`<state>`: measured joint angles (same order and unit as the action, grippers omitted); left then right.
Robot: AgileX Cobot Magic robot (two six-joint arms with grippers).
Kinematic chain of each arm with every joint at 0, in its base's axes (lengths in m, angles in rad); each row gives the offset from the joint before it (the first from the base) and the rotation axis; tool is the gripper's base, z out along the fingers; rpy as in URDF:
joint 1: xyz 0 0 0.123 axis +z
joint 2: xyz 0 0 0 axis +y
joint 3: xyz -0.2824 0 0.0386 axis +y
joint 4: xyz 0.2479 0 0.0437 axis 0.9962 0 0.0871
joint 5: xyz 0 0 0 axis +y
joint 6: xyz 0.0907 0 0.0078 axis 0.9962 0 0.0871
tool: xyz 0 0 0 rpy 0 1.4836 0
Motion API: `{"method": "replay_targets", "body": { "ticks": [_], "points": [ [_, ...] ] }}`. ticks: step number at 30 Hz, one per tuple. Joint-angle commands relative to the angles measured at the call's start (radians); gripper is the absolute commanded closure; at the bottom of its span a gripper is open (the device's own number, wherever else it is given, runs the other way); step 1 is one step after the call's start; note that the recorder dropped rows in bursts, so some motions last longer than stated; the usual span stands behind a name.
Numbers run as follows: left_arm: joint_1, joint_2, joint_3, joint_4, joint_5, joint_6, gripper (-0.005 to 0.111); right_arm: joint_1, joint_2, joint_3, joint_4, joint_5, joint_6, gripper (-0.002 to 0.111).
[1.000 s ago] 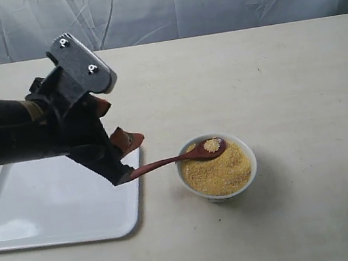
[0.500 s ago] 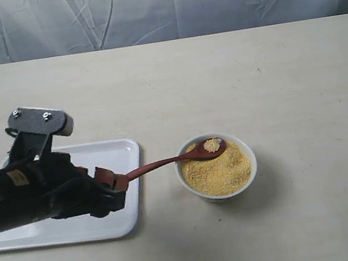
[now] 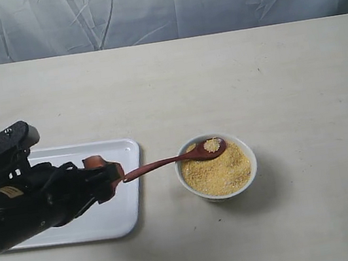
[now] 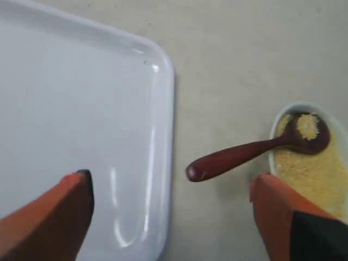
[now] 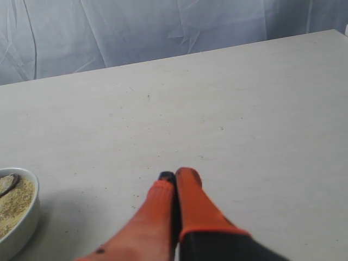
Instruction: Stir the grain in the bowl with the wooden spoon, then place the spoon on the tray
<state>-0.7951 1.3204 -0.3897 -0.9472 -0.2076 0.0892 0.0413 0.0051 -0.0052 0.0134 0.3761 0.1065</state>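
The small white bowl [image 3: 217, 166] holds golden grain [image 3: 220, 169]. The dark reddish wooden spoon [image 3: 172, 160] rests with its oval end on the grain, carrying a little heap, and its handle sticks out over the bowl's rim toward the tray [image 3: 74, 212]. My left gripper [image 3: 110, 176] is open, low over the tray's right edge, its orange fingers [image 4: 60, 215] spread either side of the handle tip [image 4: 198, 171] without touching it. In the left wrist view the spoon [image 4: 250, 152], bowl [image 4: 321, 163] and tray [image 4: 81, 119] all show. My right gripper [image 5: 175, 179] is shut and empty above bare table; the bowl [image 5: 16, 212] sits at that view's edge.
The beige table [image 3: 271, 75] stretches around the bowl and tray. A grey cloth backdrop [image 3: 154, 4] hangs behind the far edge. The left arm's black body [image 3: 21, 211] lies across the tray.
My left arm has dropped from high above the tray and swung low, bringing its open fingers level with the spoon's handle tip. Spoon and bowl have not moved.
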Motion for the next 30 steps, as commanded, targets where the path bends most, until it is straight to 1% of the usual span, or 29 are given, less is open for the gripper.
{"method": "replay_targets", "body": {
  "ticks": [1, 4, 7, 10, 14, 16, 18, 19, 21, 24, 26, 30],
  "points": [
    [-0.125, 0.000, 0.003, -0.002, -0.140, -0.188, 0.030, -0.006, -0.005, 0.005, -0.003, -0.014, -0.002, 0.108],
    [-0.186, 0.005, 0.003, -0.004, -0.205, -0.308, 0.030, -0.006, -0.005, 0.005, -0.003, -0.014, -0.002, 0.108],
    [-0.215, 0.021, 0.003, -0.006, -0.250, -0.412, 0.030, -0.006, -0.005, 0.005, -0.003, -0.014, 0.001, 0.108],
    [-0.226, 0.058, 0.003, -0.001, -0.265, -0.550, 0.030, -0.006, -0.005, 0.005, -0.003, -0.014, -0.001, 0.108],
    [-0.238, 0.126, 0.003, 0.072, -0.279, -0.737, 0.030, -0.006, -0.005, 0.005, -0.003, -0.014, -0.001, 0.108],
    [-0.245, 0.157, 0.003, 0.125, -0.313, -0.831, 0.030, -0.006, -0.005, 0.005, -0.003, -0.014, -0.001, 0.108],
    [-0.246, 0.185, 0.003, 0.189, -0.356, -0.960, 0.030, -0.006, -0.005, 0.005, -0.005, -0.012, -0.001, 0.108],
    [-0.246, 0.199, 0.003, 0.198, -0.385, -1.007, 0.030, -0.006, -0.005, 0.005, -0.005, -0.010, -0.001, 0.108],
    [-0.246, 0.222, 0.003, 0.200, -0.423, -1.065, 0.030, -0.006, -0.005, 0.005, -0.005, -0.010, -0.001, 0.108],
    [-0.246, 0.268, -0.004, 0.206, -0.430, -1.127, 0.030, -0.006, -0.005, 0.005, -0.005, -0.010, -0.001, 0.108],
    [-0.246, 0.299, -0.009, 0.237, -0.429, -1.164, 0.030, -0.006, -0.005, 0.005, -0.005, -0.010, -0.001, 0.108],
    [-0.246, 0.358, -0.033, 0.299, -0.487, -1.278, 0.030, -0.006, -0.005, 0.005, -0.005, -0.010, -0.001, 0.108]
  ]
}}
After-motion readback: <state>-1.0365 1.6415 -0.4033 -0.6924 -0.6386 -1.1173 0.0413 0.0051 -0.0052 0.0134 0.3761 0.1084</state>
